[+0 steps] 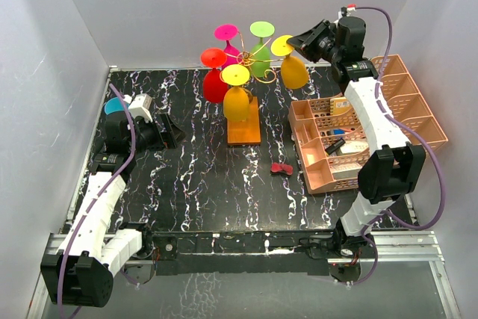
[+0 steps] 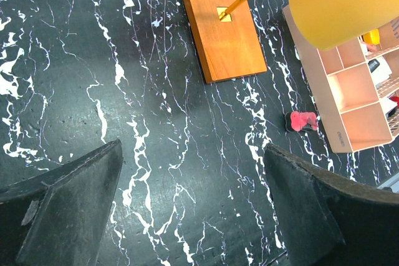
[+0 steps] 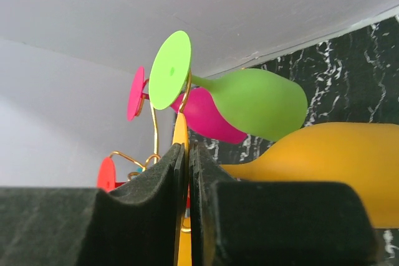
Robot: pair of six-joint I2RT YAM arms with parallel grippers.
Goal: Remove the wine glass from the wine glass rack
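Observation:
The wine glass rack (image 1: 258, 65) is gold wire on an orange-brown wooden base (image 1: 244, 128), also in the left wrist view (image 2: 218, 29). Several coloured wine glasses hang on it upside down. My right gripper (image 1: 293, 41) is shut on the thin foot (image 3: 180, 132) of the right-hand yellow wine glass (image 1: 293, 71), whose bowl (image 3: 330, 166) hangs below the jaws. Green (image 3: 255, 101) and magenta (image 3: 206, 119) glasses hang just behind it. My left gripper (image 1: 170, 131) is open and empty over the table left of the base, with only marble between its fingers (image 2: 75, 204).
A peach lattice organiser (image 1: 358, 132) with small items stands right of the rack, under my right arm. A small red object (image 1: 281, 169) lies on the black marble table to the left of it. A second yellow glass (image 1: 236, 98) hangs at the rack's front. White walls enclose the table.

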